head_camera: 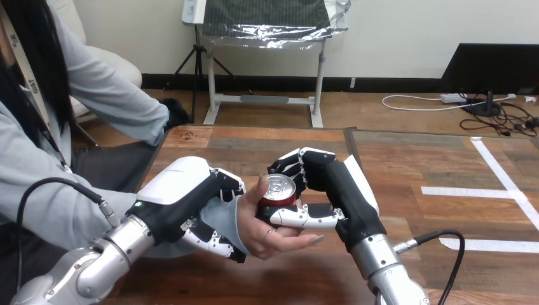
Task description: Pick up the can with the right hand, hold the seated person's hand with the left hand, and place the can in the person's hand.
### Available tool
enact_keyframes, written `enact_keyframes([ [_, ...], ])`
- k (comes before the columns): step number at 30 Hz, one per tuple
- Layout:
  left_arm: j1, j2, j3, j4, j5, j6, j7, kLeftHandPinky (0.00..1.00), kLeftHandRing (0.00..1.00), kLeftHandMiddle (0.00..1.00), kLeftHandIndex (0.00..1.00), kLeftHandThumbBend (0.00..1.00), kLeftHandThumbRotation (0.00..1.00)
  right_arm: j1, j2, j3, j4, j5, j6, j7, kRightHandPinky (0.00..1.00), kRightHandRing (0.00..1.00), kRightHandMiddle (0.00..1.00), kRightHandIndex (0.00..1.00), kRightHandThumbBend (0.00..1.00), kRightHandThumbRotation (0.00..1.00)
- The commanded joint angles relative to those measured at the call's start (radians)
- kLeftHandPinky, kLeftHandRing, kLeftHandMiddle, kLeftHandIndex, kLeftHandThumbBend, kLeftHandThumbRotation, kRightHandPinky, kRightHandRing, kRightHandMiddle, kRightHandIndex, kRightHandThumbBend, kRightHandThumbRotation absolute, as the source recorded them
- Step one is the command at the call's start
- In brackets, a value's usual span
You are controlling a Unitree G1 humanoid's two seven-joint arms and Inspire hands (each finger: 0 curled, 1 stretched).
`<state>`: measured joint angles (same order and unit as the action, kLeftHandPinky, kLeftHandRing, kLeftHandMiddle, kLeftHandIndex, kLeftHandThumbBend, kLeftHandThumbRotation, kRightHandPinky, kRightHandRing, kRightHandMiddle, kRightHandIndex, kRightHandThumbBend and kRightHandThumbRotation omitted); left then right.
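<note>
Now we have the can (279, 189) upright in the person's hand (254, 225), which is held on its side, thumb up, over the table (254, 143), a little way in from its left edge, where the person sits. Our right hand (337, 190) is wrapped round the can, fingers curling over its far side and thumb closing in on the near side. So we grip it from the right and leave the person's side free.

The red body is mostly covered, and the silver top faces up at us. The person's fingers reach under our thumb, loosely cupped rather than closed, as far as we can tell.

Our left hand (184, 197) comes in from the table's left edge and clasps the wrist (224, 219), back of the hand on top and fingers hooked underneath. That hold looks meant to steady the hand as it takes the can.

We judge the delivery nearly done. The can seems to touch the palm, but its base is hidden, so we cannot be sure it rests there. What's left, by our reckoning, is to loosen the right hand gently without tipping the can.
</note>
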<state>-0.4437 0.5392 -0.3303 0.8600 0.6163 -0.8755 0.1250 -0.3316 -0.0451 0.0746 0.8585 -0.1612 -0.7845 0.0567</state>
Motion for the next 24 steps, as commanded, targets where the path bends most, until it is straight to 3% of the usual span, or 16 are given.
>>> enact_keyframes([
  [1,-0.093,-0.039,0.025,-0.036,-0.042,-0.036,0.020,0.28,0.32,0.38,0.42,0.88,0.23,-0.039,0.000,-0.003,-0.082,0.014,-0.001,-0.001,0.33,0.37,0.44,0.49,0.81,0.00],
  [24,-0.096,-0.037,0.025,-0.024,-0.046,-0.047,0.016,0.28,0.32,0.38,0.42,0.90,0.21,-0.045,-0.007,-0.005,-0.096,0.010,0.013,-0.002,0.34,0.38,0.44,0.49,0.80,0.00],
])
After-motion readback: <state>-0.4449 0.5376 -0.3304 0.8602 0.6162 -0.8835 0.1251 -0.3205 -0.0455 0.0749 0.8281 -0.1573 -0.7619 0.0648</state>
